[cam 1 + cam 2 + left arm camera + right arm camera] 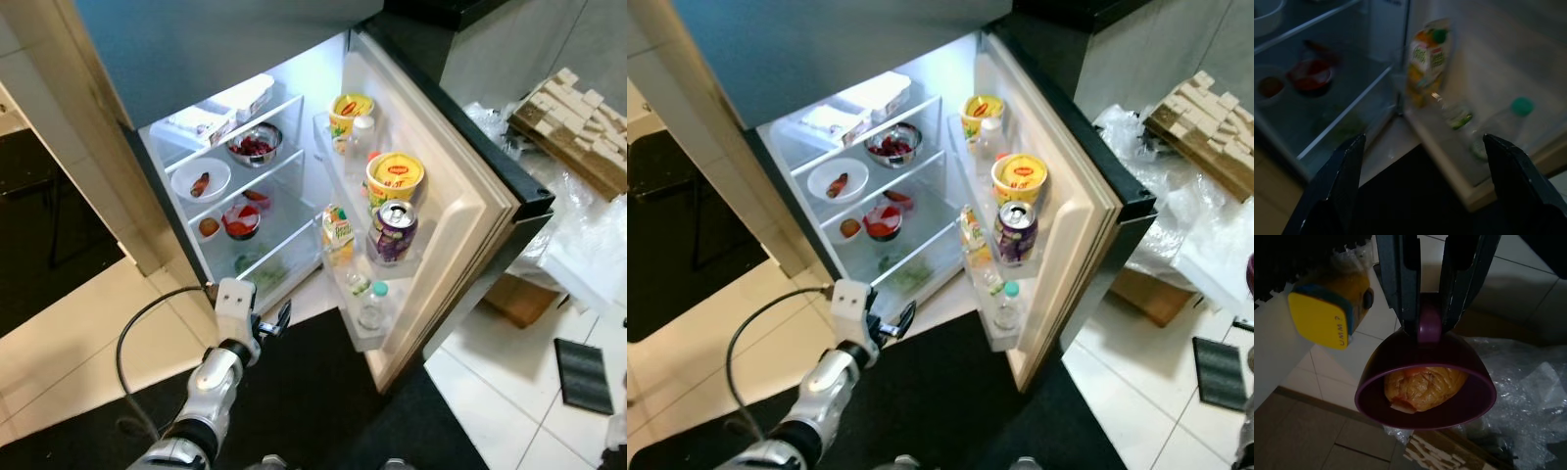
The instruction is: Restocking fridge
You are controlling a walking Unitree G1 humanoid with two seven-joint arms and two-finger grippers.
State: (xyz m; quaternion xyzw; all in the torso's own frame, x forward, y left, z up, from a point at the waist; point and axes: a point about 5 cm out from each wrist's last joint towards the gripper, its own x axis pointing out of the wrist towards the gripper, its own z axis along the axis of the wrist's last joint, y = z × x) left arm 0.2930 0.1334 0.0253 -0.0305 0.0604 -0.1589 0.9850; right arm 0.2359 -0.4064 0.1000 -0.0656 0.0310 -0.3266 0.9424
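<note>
In the right wrist view, upper left of the frame, a yellow-faced block with a blue band [1324, 313] bears the dark letters "UMM?". Print on the round yellow tub lids in the fridge door reads "Maggi".

Pale floor tiles [69, 333] are running off toward eight o'clock, with a black mat [323, 411] lying at six. Crumpled plastic sheeting [588, 235] is spreading at three o'clock, a wooden block stack [578, 122] sitting at two o'clock.
</note>
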